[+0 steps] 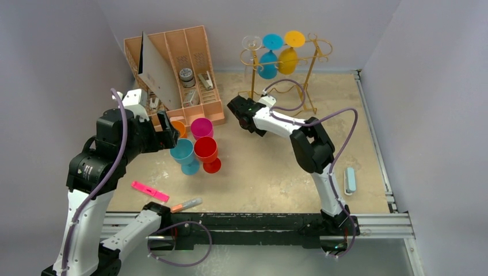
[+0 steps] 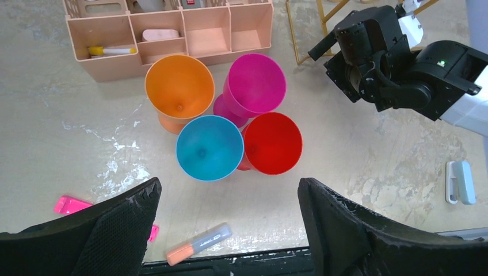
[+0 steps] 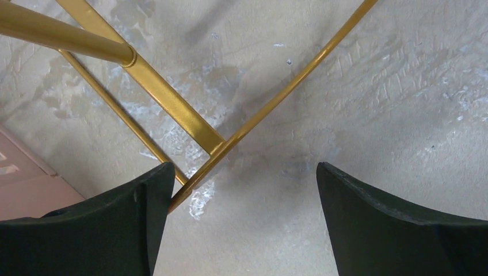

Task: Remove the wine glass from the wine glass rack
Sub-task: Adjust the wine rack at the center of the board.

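The gold wine glass rack point(image 1: 313, 54) stands at the back of the table. A clear wine glass point(image 1: 251, 43), a blue one point(image 1: 268, 57) and a yellow one point(image 1: 289, 56) hang upside down from its arms. My right gripper point(image 1: 239, 112) hovers open and empty just in front of the rack's left foot. In the right wrist view the open right gripper point(image 3: 244, 178) is above the rack's base bars point(image 3: 172, 106). My left gripper point(image 1: 167, 131) is open over four upright glasses: orange point(image 2: 179, 86), magenta point(image 2: 255, 85), blue point(image 2: 209, 147) and red point(image 2: 273, 142). In the left wrist view the open left gripper point(image 2: 229, 190) holds nothing.
A tan slotted organiser point(image 1: 190, 60) stands at the back left. A pink highlighter point(image 1: 149, 191) and an orange-and-grey marker point(image 1: 186, 204) lie near the front edge. A pale blue stapler-like thing point(image 1: 350, 180) lies on the right beside the metal rail point(image 1: 377, 144).
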You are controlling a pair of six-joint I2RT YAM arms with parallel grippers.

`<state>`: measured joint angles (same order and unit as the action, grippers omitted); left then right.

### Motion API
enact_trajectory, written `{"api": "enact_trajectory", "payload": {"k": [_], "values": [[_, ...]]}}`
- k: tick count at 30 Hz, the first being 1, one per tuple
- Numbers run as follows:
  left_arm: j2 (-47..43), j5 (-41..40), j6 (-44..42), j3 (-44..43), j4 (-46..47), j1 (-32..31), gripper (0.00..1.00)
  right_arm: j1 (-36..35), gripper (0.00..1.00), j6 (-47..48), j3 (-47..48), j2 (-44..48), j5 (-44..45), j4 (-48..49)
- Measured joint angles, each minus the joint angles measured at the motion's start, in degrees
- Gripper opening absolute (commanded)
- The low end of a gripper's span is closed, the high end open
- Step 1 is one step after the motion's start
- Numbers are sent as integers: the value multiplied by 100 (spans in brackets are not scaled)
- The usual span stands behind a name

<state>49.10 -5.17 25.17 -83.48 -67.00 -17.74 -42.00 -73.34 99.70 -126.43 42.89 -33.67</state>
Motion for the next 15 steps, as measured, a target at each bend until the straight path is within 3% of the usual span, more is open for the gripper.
{"api": "enact_trajectory", "payload": {"k": [15], "values": [[-138,-103,146,2,33,0,88,-4,97,262,-1956,1281,4,280]]}}
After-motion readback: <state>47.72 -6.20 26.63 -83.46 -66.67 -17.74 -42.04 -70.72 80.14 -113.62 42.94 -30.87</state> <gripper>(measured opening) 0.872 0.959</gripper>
